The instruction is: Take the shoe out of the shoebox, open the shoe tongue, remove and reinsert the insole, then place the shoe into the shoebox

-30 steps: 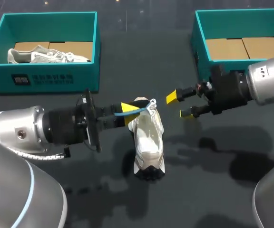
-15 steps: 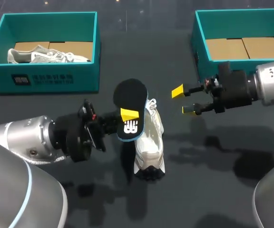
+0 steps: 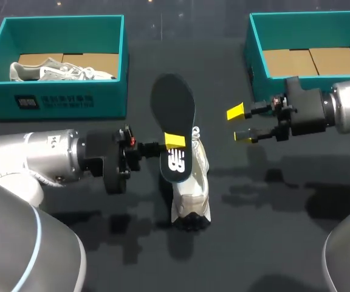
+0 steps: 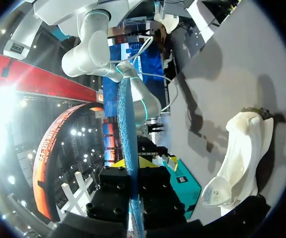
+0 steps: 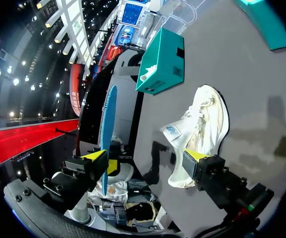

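1. Midway across the table [image 3: 272, 243], the white shoe [image 3: 190, 188] lies on the dark surface, outside both boxes, with its dark sole end toward me.
2. My left gripper [image 3: 174, 141] is clamped on the insole [image 3: 172, 115], one yellow tip on each face. In the left wrist view the insole [image 4: 124, 144] shows edge-on, rising straight out from between the fingers of that gripper [image 4: 135, 163].
3. From overhead, the insole's printed end overlaps the shoe's opening. Both wrist views show the insole apart from the shoe [image 4: 240, 158].
4. My right gripper [image 3: 240, 123] hangs just beside the shoe on its right, fingers spread wide with nothing between them. Its wrist view shows the shoe [image 5: 197, 129] ahead of this gripper [image 5: 147, 156], beyond the right-hand tip, and the insole [image 5: 107, 134] seen through the gap, close to the left one.
5. At the far left, a teal shoebox [image 3: 59, 100] holds a second shoe [image 3: 53, 71].
6. At the far right, another teal shoebox [image 3: 255, 48] shows its cardboard floor.
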You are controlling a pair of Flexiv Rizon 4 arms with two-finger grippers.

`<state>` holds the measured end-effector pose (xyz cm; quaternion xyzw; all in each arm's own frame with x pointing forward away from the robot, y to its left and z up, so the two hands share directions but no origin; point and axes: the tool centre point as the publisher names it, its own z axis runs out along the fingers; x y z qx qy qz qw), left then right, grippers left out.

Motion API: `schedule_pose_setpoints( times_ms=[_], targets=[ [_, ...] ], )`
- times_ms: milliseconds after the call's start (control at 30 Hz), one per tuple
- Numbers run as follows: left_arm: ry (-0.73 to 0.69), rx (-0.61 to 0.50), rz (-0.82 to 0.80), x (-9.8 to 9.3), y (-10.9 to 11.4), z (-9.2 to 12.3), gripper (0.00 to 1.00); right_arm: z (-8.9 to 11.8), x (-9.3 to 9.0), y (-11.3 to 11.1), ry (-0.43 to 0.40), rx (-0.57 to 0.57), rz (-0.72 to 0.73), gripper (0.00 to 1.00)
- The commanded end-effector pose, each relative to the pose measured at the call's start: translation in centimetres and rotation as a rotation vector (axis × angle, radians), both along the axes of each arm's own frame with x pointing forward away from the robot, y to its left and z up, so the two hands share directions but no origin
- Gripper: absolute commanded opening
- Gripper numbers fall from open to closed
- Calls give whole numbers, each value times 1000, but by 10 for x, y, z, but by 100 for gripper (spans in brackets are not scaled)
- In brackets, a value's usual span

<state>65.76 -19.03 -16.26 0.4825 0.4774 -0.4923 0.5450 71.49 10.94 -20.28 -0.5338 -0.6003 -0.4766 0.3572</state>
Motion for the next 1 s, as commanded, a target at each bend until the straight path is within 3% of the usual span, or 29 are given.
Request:
schedule_pose_setpoints(
  times_ms=[33,167,533,1000],
  targets=[
    [-7,7,-77,16,-4,0,0,0,1,3,1,-3,0,100],
    [46,-5,-88,23,-12,-7,0,3,10,10,44,14,4,100],
    [6,51,-96,31,-32,-21,0,8,23,34,143,21,16,100],
    [19,68,-66,39,-51,-33,0,10,18,59,126,58,86,100]
  ],
)
